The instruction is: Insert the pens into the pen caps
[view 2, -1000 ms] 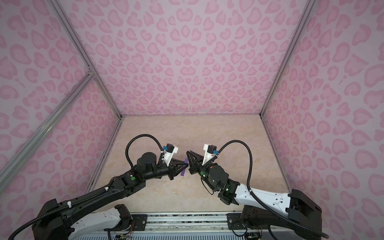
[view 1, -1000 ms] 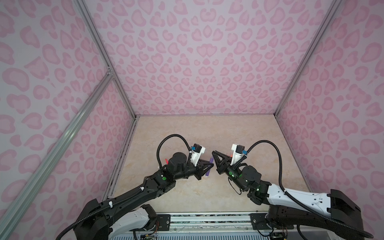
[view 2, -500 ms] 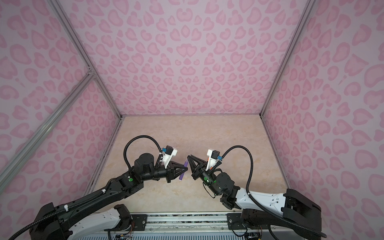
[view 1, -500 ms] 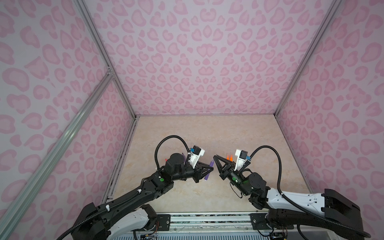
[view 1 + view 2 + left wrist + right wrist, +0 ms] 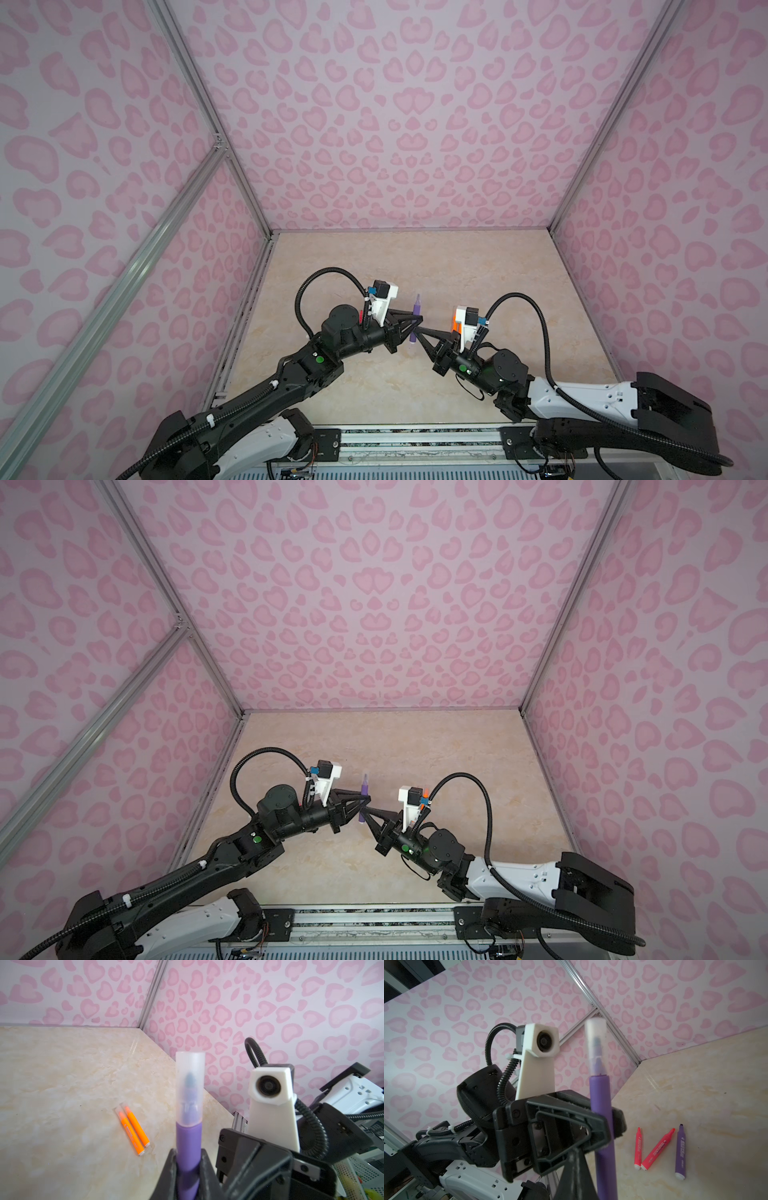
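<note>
My left gripper [image 5: 188, 1167] is shut on a purple pen [image 5: 188, 1142], which stands up out of its fingers. A clear pen cap [image 5: 190, 1084] sits over the pen's tip. In both top views the pen [image 5: 415, 311] [image 5: 364, 789] hangs above the table's middle in the left gripper [image 5: 415, 322]. My right gripper [image 5: 420, 331] [image 5: 575, 1167] is shut with nothing in it, its tip right beside the pen's lower barrel [image 5: 604, 1157]. I cannot tell whether it touches the pen. No loose caps show on the table.
Two orange pens [image 5: 133, 1130] lie side by side on the beige table, clear caps over their tips. Two pink-red pens [image 5: 638, 1149] [image 5: 658, 1149] and another purple pen [image 5: 680, 1153] lie bare-tipped near the left arm. Pink patterned walls [image 5: 415, 124] close in three sides.
The right gripper has come away from the pen's tip and is now beside the barrel. The purple pen in the left gripper has gone from leaning sideways to standing more upright.
</note>
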{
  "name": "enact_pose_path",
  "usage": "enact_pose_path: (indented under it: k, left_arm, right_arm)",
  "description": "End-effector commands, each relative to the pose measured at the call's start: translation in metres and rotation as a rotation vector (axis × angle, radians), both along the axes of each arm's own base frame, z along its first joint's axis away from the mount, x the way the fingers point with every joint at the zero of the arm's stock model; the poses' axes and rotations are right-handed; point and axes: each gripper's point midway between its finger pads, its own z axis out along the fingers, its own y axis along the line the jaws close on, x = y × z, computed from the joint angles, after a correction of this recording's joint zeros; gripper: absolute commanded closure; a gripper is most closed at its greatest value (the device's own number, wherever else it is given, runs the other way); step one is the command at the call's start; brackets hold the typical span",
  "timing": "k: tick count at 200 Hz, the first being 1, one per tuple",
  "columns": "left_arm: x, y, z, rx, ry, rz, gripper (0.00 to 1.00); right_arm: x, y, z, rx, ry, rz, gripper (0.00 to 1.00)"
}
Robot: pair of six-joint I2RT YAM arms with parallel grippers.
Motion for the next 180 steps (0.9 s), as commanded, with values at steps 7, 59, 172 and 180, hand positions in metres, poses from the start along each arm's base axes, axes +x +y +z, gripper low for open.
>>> enact_pose_path:
  k: [7,59,172,180]
  left_arm:
    - [0.012,0.003,0.016,-0.003,-0.077,0.077,0.96]
    - [0.016,-0.002,0.008,0.062,-0.072,0.109,0.96]
    - [0.018,-0.007,0.001,0.126,-0.077,0.128,0.96]
    - [0.018,-0.007,0.002,0.125,-0.079,0.130,0.96]
  right_arm:
    - [0.017,-0.008,-0.005,-0.107,0.027,-0.083,0.54]
    - [0.057,-0.029,0.028,-0.157,0.051,-0.228,0.32]
    - [0.101,0.005,0.040,-0.328,0.061,-0.270,0.68]
    - [0.100,0.005,0.042,-0.330,0.056,-0.270,0.69]
